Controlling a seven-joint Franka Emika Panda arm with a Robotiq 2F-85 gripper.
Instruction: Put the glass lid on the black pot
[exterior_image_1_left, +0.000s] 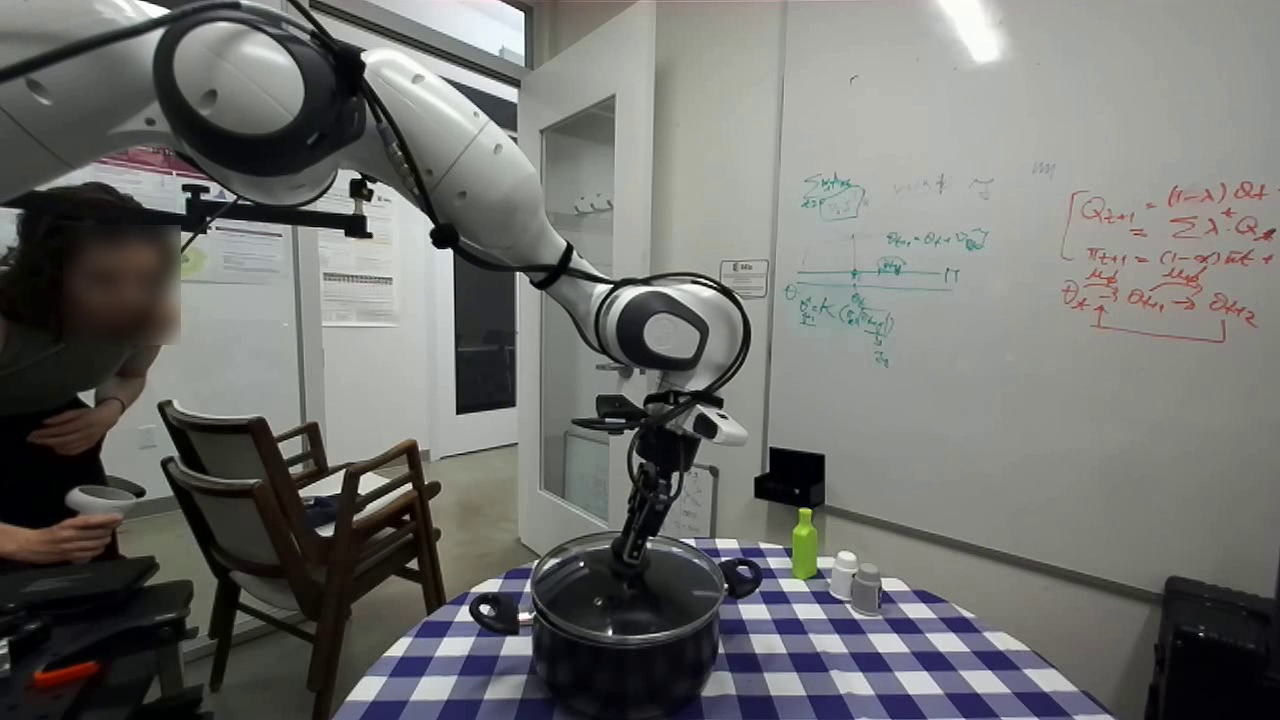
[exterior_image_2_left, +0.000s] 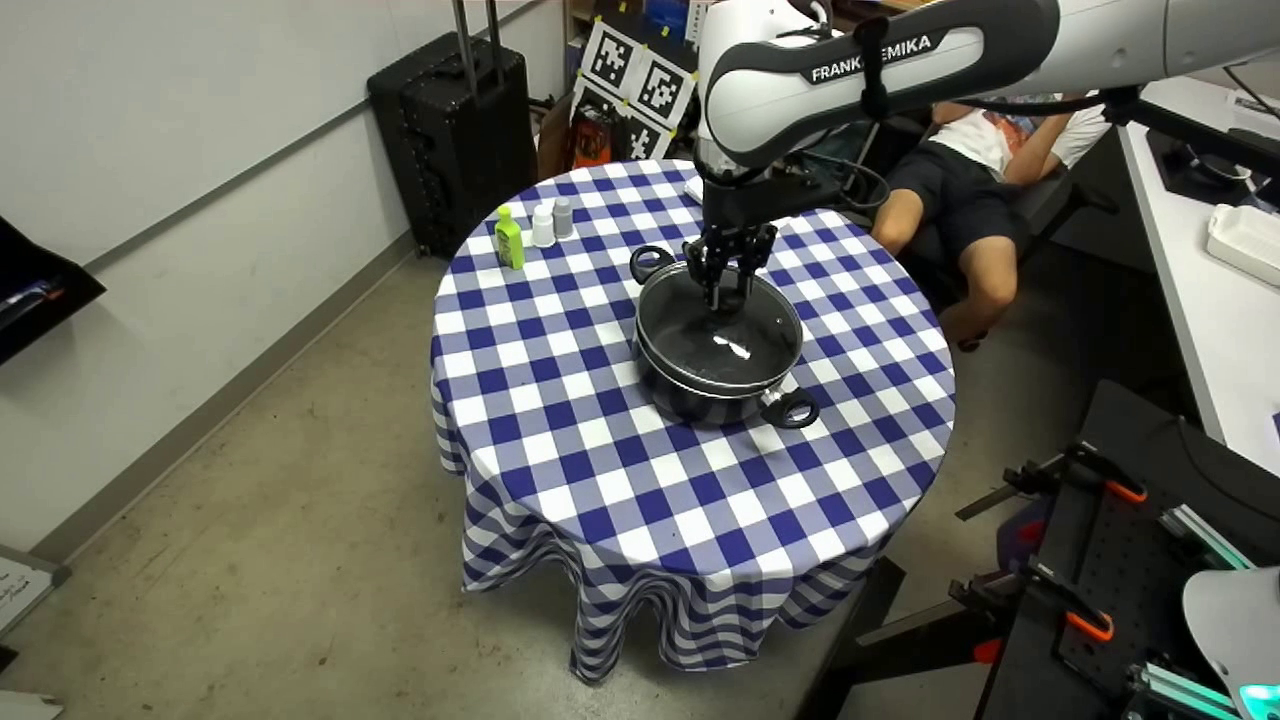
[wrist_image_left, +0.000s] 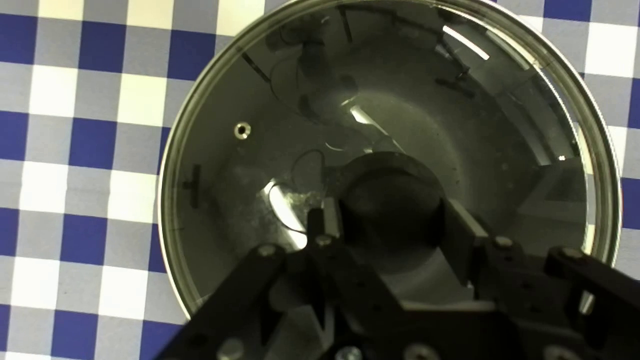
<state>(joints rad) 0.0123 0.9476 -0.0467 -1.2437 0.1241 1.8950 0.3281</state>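
Note:
The black pot (exterior_image_1_left: 625, 668) stands on the checkered table in both exterior views (exterior_image_2_left: 690, 402), its two side handles sticking out. The glass lid (exterior_image_1_left: 685, 600) lies over the pot's mouth; its rim looks slightly tilted and offset from the pot rim in an exterior view (exterior_image_2_left: 690, 345). I cannot tell whether it is fully seated. In the wrist view the lid (wrist_image_left: 280, 160) fills most of the picture, with the black knob (wrist_image_left: 392, 200) between my fingers. My gripper (wrist_image_left: 393, 217) is closed around the knob from above, also in both exterior views (exterior_image_1_left: 630, 556) (exterior_image_2_left: 728, 291).
A green bottle (exterior_image_1_left: 804, 545), a white shaker (exterior_image_1_left: 843, 576) and a grey shaker (exterior_image_1_left: 867, 593) stand beyond the pot near the table edge. The round table (exterior_image_2_left: 600, 480) has a blue-and-white cloth. Wooden chairs (exterior_image_1_left: 290, 520) and a person stand off to the side.

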